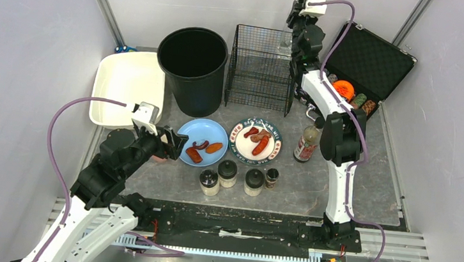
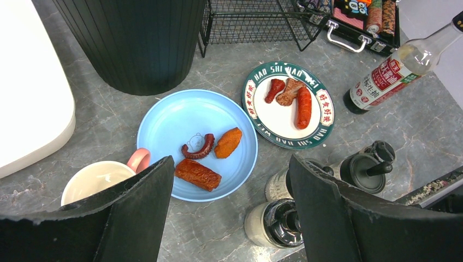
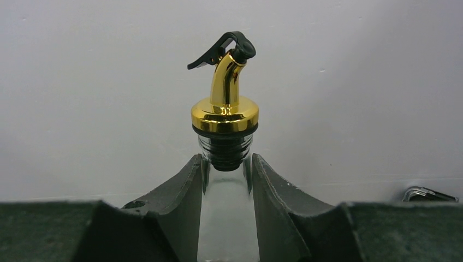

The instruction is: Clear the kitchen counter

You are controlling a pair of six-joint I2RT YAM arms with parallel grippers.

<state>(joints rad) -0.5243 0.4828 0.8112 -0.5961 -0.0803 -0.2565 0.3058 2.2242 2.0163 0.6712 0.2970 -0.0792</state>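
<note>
The dark mottled bench lies under the blue plate and spreads out on every side of it. The left pincer hangs over the plate's near left edge with its jaws wide apart and nothing between them; a white mug with a pink handle stands just left of the plate, below the left finger. Three pieces of food lie on the plate. Just right of it sits a green-rimmed plate with sausages, and four jars stand in a row to its near right. Beyond the plate stands a black bin, with a wire basket farther right. Far beyond and right of the plate, the right pincer is closed on the neck of a glass bottle with a gold pourer.
</note>
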